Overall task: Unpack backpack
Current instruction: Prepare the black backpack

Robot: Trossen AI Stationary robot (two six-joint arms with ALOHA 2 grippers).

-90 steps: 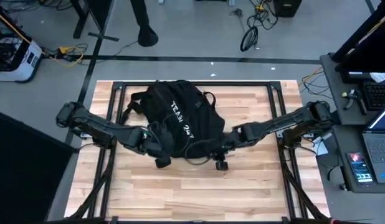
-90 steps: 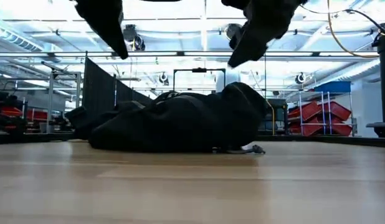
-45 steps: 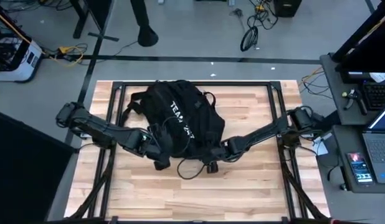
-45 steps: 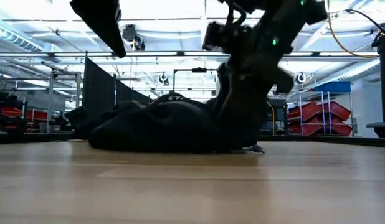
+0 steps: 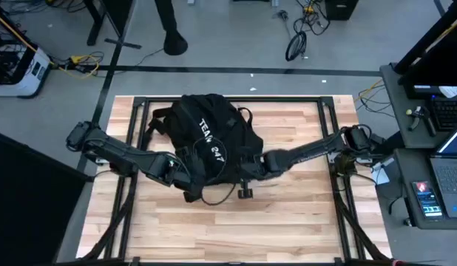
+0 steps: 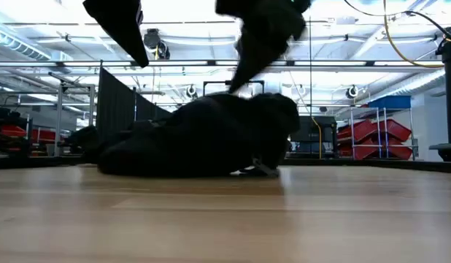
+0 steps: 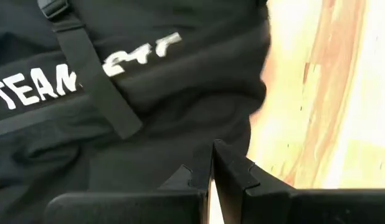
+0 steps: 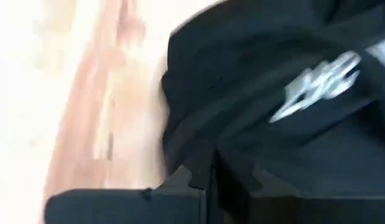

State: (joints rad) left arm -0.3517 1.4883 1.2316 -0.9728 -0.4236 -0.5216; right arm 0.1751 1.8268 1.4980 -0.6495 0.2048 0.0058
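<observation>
A pale wooden desk (image 5: 288, 222) with a black metal frame stood on a grey floor, with cables lying on the floor beyond its far edge and a laptop on a side bench past its right edge. The backpack (image 5: 211, 140) lay flat near the middle of the far edge, slightly toward the left, its white "TEAM 247" lettering facing up and a thin black arm cable looping past its near side over the bare wood. The left hand (image 5: 190, 193) sat at the backpack's near left corner, against the fabric; in the left wrist view its fingers (image 7: 233, 168) were pressed together with only a thin slit between them, right over the black cloth, and whether they pinched any fabric could not be told. The right hand (image 5: 245, 191) reached in from the right edge to the backpack's near right side; in the right wrist view its fingers (image 8: 199, 174) also appeared pressed together at the edge of the fabric, though that view was blurred.
</observation>
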